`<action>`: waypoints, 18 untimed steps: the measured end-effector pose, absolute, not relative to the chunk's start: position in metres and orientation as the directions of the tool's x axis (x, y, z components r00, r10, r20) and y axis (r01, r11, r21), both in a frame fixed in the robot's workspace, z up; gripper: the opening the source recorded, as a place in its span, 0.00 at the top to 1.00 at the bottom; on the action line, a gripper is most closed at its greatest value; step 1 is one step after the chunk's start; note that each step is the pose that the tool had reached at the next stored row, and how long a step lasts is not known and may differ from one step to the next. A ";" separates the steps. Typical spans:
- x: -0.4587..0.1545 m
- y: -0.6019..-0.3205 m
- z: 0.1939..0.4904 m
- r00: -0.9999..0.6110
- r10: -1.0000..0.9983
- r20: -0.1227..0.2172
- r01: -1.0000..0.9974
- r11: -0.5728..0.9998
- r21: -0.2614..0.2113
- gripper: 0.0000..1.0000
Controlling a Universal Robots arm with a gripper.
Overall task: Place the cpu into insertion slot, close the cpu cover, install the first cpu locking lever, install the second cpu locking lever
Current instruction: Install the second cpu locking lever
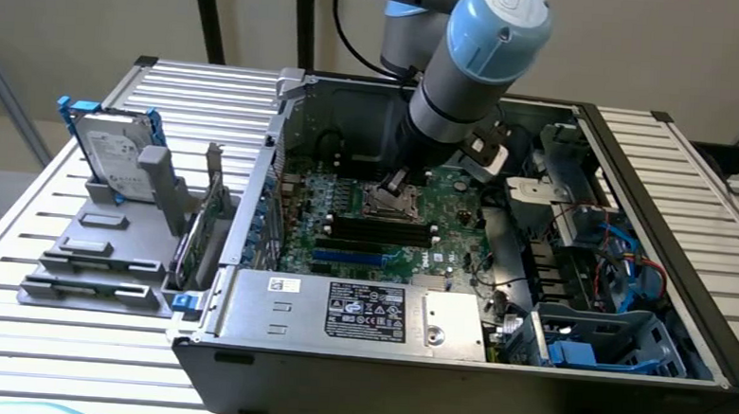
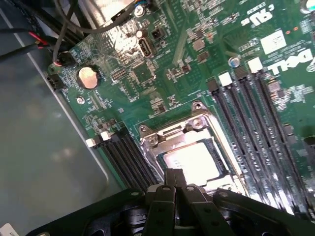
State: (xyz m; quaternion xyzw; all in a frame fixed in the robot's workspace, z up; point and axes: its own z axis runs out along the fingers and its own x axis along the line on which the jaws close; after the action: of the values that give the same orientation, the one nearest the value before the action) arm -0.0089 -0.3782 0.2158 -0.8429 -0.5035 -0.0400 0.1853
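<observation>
The cpu [image 2: 194,160] lies flat in the insertion slot [image 1: 398,205] on the green circuit board, its pale metal top showing. The silver cpu cover [image 2: 152,142] lies down around it as a frame. My gripper [image 2: 173,178] is shut with its two dark fingers pressed together and nothing between them. Its tips are at the edge of the cover, just over the chip. In the exterior view the gripper [image 1: 396,183] reaches down into the open computer case right above the socket. I cannot tell the locking levers apart from the frame.
Long black memory slots [image 2: 246,113] run beside the socket, with more [image 2: 123,157] on its other side. A coin battery [image 2: 87,77] and loose cables [image 2: 64,29] lie further off. The power supply [image 1: 352,310] sits at the case front. A hard drive [image 1: 113,156] stands at the exterior view's left.
</observation>
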 end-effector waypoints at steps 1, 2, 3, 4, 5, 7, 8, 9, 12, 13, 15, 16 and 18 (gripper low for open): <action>-0.009 -0.381 0.218 0.490 0.834 0.254 0.864 -0.424 -0.272 0.89; -0.009 -0.385 0.220 0.490 0.834 0.254 0.864 -0.424 -0.272 0.89; -0.010 -0.388 0.222 0.490 0.834 0.254 0.864 -0.424 -0.272 0.89; -0.010 -0.391 0.225 0.490 0.834 0.254 0.864 -0.424 -0.272 0.89; -0.011 -0.394 0.227 0.490 0.834 0.254 0.864 -0.424 -0.272 0.89; -0.013 -0.399 0.232 0.490 0.834 0.254 0.864 -0.424 -0.272 0.89; -0.015 -0.402 0.235 0.490 0.834 0.254 0.864 -0.424 -0.272 0.89; -0.016 -0.404 0.237 0.490 0.834 0.254 0.864 -0.424 -0.272 0.89; -0.022 -0.409 0.243 0.489 0.834 0.255 0.864 -0.424 -0.270 0.89; -0.025 -0.410 0.244 0.489 0.834 0.255 0.865 -0.425 -0.269 0.89; -0.030 -0.413 0.245 0.489 0.835 0.255 0.865 -0.425 -0.267 0.89; -0.032 -0.415 0.245 0.489 0.835 0.255 0.865 -0.425 -0.267 0.89; -0.035 -0.419 0.245 0.489 0.835 0.255 0.865 -0.425 -0.267 0.89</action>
State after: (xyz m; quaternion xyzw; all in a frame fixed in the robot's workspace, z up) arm -0.0349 -0.4194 0.2449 -0.8430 -0.5040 -0.0415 0.1833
